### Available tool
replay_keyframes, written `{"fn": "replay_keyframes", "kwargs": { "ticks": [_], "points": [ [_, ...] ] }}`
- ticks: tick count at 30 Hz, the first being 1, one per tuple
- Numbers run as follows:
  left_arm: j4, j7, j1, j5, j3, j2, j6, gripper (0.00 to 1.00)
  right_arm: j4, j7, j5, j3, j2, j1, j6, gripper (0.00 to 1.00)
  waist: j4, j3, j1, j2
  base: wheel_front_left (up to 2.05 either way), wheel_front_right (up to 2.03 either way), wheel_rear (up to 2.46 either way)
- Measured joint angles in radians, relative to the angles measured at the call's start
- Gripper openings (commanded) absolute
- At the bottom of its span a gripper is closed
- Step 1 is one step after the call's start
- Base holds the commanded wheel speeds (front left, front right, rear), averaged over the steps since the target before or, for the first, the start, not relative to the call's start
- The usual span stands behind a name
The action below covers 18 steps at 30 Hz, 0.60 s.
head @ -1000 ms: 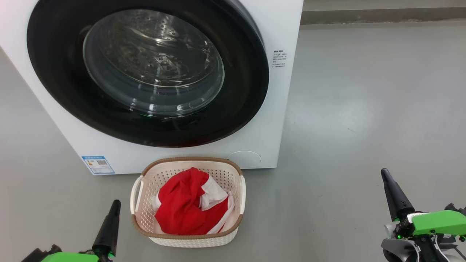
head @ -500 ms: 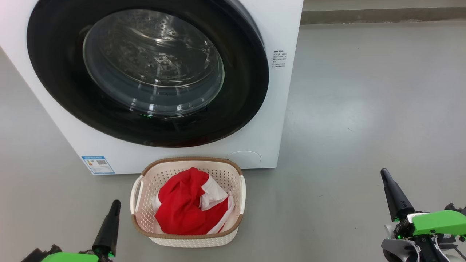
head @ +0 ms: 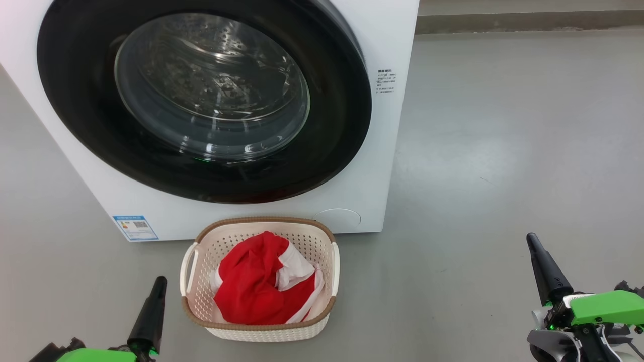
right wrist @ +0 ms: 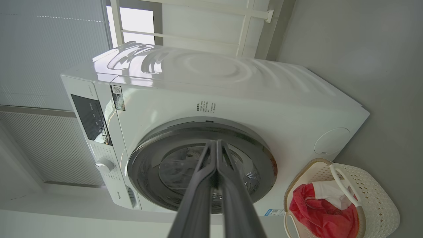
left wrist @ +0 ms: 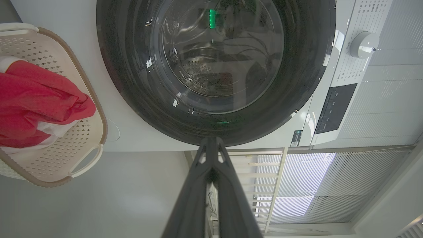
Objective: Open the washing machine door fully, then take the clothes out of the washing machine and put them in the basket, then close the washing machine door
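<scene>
The white washing machine (head: 382, 166) stands ahead with its round black-rimmed door (head: 332, 136) flat against the front; steel drum shows through the glass. On the floor before it sits the cream basket (head: 322, 241), holding the red clothes (head: 251, 286) with white trim. My left gripper (head: 160, 281) is shut and empty at the lower left, just left of the basket. My right gripper (head: 531, 240) is shut and empty, low and far to the right. The left wrist view shows the door (left wrist: 132, 82), basket (left wrist: 89, 158) and clothes (left wrist: 36, 99); the right wrist view shows machine (right wrist: 231, 89), basket (right wrist: 376, 198), clothes (right wrist: 317, 215).
Grey floor (head: 503, 151) spreads to the right of the machine, ending at a wall base (head: 528, 20). A blue label (head: 135, 227) sits at the machine's lower left corner. A dial (left wrist: 362, 44) and a dark control panel (left wrist: 333, 109) are on its upper front.
</scene>
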Motion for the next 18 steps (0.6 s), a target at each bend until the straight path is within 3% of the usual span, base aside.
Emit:
{"fn": "replay_keyframes", "kwargs": {
  "ticks": [18],
  "points": [
    [0.000, 0.000, 0.000, 0.000, 0.000, 0.000, 0.000, 0.00, 0.000, 0.001, 0.000, -0.005, 0.002, 0.000, 0.000, 0.00, 0.000, 0.000, 0.0000, 0.0000, 0.00, 0.00, 0.00]
  ]
}}
